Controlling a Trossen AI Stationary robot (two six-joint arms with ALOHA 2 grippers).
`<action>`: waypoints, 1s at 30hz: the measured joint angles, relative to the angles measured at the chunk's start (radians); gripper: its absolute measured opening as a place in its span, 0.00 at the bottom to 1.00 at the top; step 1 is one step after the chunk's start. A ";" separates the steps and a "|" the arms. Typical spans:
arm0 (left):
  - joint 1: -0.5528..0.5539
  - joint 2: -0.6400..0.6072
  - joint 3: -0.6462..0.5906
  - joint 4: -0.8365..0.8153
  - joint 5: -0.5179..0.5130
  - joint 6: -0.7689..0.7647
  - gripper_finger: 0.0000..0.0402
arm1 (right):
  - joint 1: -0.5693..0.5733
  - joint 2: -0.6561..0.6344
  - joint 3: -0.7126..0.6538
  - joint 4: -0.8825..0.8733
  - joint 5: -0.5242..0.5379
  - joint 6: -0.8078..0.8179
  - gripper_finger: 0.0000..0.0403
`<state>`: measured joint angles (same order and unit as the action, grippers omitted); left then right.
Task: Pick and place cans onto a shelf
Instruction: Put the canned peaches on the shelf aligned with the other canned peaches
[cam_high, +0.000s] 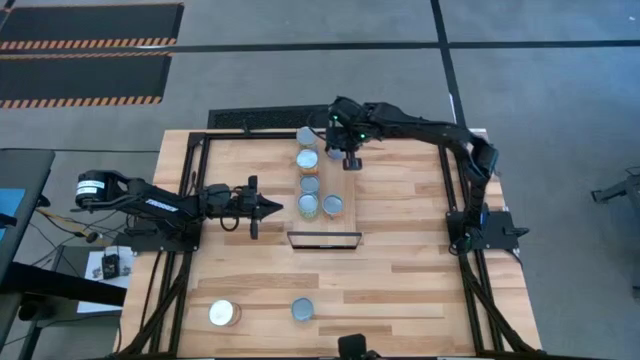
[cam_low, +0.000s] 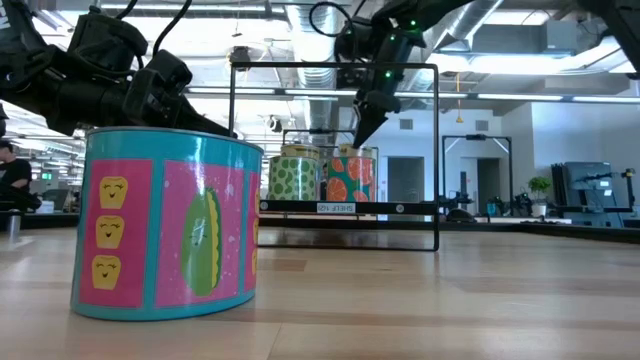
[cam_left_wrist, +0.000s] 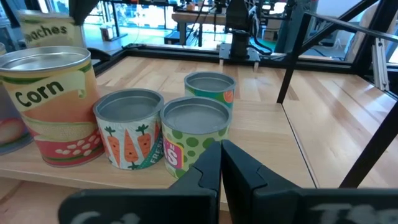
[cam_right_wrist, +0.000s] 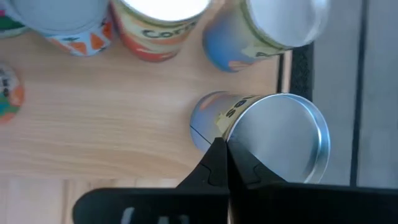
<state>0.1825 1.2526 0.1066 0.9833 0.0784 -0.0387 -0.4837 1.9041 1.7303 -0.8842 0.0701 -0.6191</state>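
Observation:
Several cans stand on the shelf: a row, one beside it and a blue-labelled can at the far end. The left wrist view shows a Corn can, a carrot can and a green dotted can. My right gripper is shut and points down beside the blue can. My left gripper is shut and empty, level, left of the row. Two more cans stand on the table near its near edge. My right gripper's shut fingertips stand at the blue can's side wall, coming from above; I cannot tell whether they touch it. The can stands upright on the shelf.
The shelf's black frame and uprights stand around the cans; its far frame edge lies close to the blue can. A teal and pink can fills the low view's left. Bare shelf wood lies right of the cans.

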 joint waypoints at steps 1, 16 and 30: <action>0.000 0.000 0.000 0.000 0.000 0.000 0.00 | 0.000 0.003 0.001 -0.003 -0.002 -0.001 0.01; 0.000 0.000 0.000 0.000 -0.005 0.000 0.00 | -0.005 0.030 0.002 0.010 -0.004 -0.013 0.02; 0.000 0.000 0.000 0.000 -0.006 0.000 0.00 | 0.002 0.029 0.002 0.055 -0.003 0.016 0.20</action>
<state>0.1825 1.2526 0.1066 0.9833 0.0719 -0.0391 -0.4814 1.9330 1.7321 -0.8290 0.0669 -0.6032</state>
